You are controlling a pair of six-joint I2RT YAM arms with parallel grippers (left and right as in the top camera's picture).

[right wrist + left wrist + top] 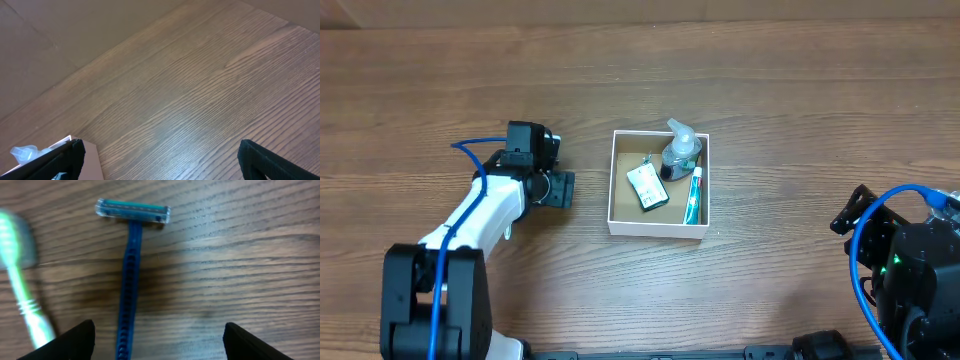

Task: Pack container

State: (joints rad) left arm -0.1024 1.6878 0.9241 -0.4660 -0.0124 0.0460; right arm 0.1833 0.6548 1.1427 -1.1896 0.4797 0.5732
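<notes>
The container [611, 190] is a square white-walled box with a brown inside at the table's middle. It holds a clear pump bottle [680, 150], a small green and white packet [647, 187] and a thin green and red tube [694, 197]. My left gripper [550, 180] is open, low over the table left of the container. In the left wrist view a blue razor [129, 280] lies between its fingers [157, 342], nearer the left one, untouched. A green toothbrush [20, 290] lies left of it. My right gripper [853, 215] is open and empty [160, 160], right of the container.
The right wrist view shows a corner of the container [90, 155] and the pump bottle's top [22, 152] at its lower left. The razor and toothbrush are hidden under the left gripper in the overhead view. Bare wooden table lies around the box.
</notes>
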